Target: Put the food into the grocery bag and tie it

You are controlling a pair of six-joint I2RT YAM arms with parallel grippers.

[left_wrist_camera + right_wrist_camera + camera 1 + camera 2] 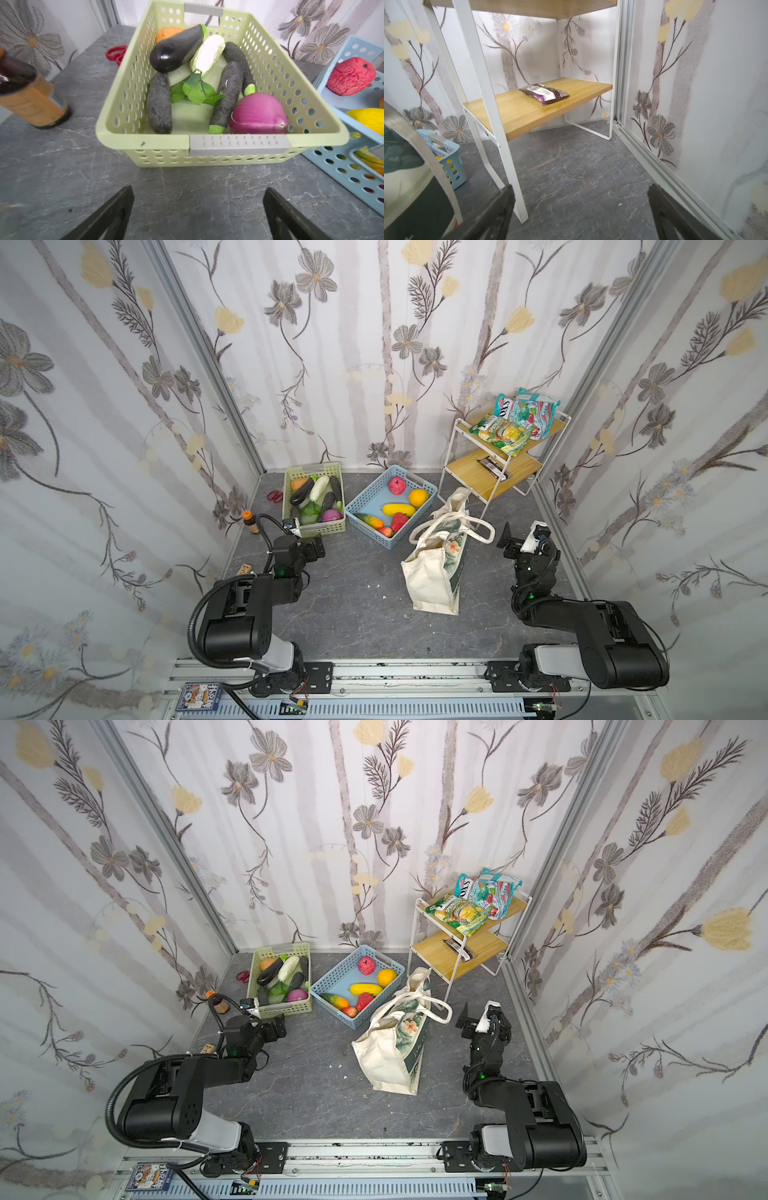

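Where legible, "OX'S" on candy packet (506,408)

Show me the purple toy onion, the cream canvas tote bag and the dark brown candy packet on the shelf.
Purple toy onion (257,114): left wrist view, its rounded side.
Cream canvas tote bag (428,580): in a top view, plain cream panel.
Dark brown candy packet (545,94): right wrist view, wrapper's middle.
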